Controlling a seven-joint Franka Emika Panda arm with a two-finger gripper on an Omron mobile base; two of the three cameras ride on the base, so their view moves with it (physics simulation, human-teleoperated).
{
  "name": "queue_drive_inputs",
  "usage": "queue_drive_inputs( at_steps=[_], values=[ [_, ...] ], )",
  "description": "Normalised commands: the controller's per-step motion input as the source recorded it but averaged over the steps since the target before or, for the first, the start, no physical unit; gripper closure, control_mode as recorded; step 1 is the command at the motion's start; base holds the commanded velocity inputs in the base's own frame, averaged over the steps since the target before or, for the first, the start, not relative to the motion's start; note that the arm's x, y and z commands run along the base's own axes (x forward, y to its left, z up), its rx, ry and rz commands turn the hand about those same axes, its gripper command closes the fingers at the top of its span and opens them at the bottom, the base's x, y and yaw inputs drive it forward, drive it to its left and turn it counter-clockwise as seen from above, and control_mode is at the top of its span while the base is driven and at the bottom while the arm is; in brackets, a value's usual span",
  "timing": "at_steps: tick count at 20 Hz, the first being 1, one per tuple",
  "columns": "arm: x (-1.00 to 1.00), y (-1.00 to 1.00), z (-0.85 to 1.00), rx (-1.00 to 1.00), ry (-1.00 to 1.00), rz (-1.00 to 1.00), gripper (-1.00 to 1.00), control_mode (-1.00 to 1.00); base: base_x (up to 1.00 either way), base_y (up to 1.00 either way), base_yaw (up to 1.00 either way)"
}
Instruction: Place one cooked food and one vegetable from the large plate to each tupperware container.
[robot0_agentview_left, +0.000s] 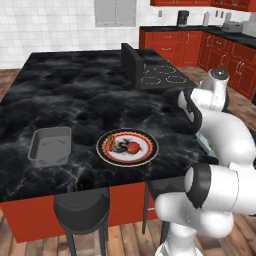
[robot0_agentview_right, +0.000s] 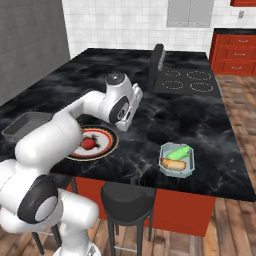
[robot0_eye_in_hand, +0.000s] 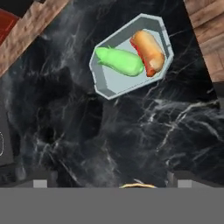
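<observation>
I am holding my claw (robot0_eye_in_hand: 112, 183) wide open and empty above the bare counter (robot0_agentview_right: 150, 125). The large plate (robot0_agentview_right: 107, 145), carrying a red vegetable (robot0_agentview_right: 88, 144), is lying to its left; the filled pale container (robot0_agentview_right: 176, 160) is sitting right.

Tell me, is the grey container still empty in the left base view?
Yes, the grey container shows a bare floor, with no food inside it.

- My arm (robot0_agentview_left: 220, 135) rises at the right over the black bench (robot0_agentview_left: 75, 95).
- Large plate (robot0_agentview_left: 127, 147) holds food; grey tupperware container (robot0_agentview_left: 50, 146) sits left of it.
</observation>
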Motion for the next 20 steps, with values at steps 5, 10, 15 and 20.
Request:
queue_drive_inputs(
  at_steps=[5,10,15,20],
  values=[
    [0.39,0.43,0.01,-0.15,0.30,0.53,-1.00,-1.00,0.00,0.00,0.00],
    [0.20,0.08,-0.02,-0.03,0.09,0.50,-1.00,-1.00,0.00,0.00,0.00],
    [0.01,0.45,-0.21,-0.01,-0.04,0.35,-1.00,-1.00,0.00,0.00,0.00],
    [0.11,0.99,-0.29,-0.13,0.03,0.21,-1.00,-1.00,0.00,0.00,0.00]
  ],
)
